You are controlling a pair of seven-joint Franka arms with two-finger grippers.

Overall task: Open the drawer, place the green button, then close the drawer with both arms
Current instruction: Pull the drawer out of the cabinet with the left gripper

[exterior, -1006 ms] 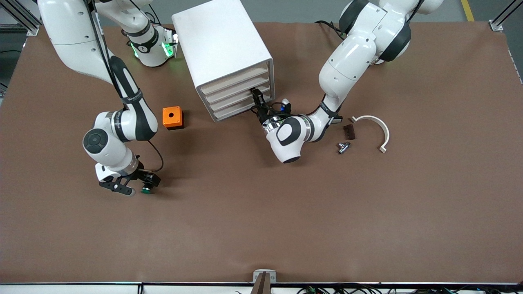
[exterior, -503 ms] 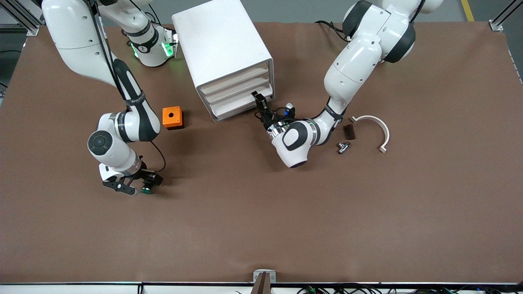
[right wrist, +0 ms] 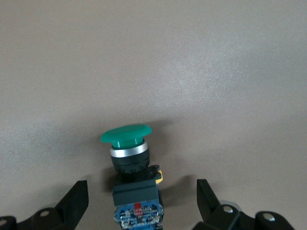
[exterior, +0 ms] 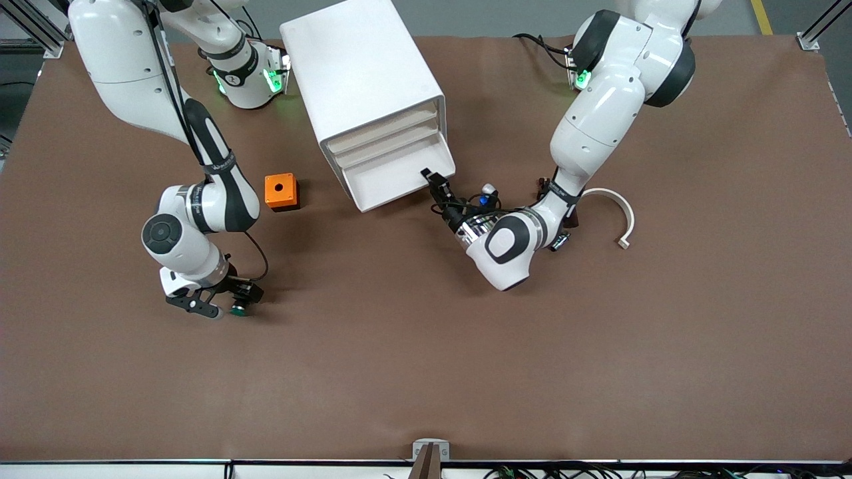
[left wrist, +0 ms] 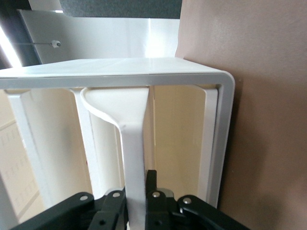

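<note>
A brown mat covers the table (exterior: 426, 372), with the two arms' bases along its upper edge in the front view.

The right arm (exterior: 200, 206) bends down from its base and folds low toward its end of the table, nearer the front camera than the orange box (exterior: 281, 191). The right gripper (exterior: 226, 305) sits low at the mat, its fingers (right wrist: 76, 201) spread wide apart on either side of the button (right wrist: 132, 158); the button lies on the mat between them, touched by neither, with its green cap pointing away from the wrist.

The white cabinet (exterior: 363, 80) stands in the middle, near the bases. Its lowest drawer (exterior: 393, 183) is pulled partway out, and what shows of its white tray holds nothing. The two drawers above it sit flush.

The left arm (exterior: 599, 120) reaches down from its base and doubles back toward the cabinet, wrist low over the mat. The left gripper (exterior: 434, 181) is clamped tight on the drawer's handle tab (left wrist: 134, 163), which the left wrist view shows pinched between the black fingers (left wrist: 158, 201).

A curved white bracket (exterior: 619, 213) lies on the mat beside that arm's wrist, toward the left arm's end.
</note>
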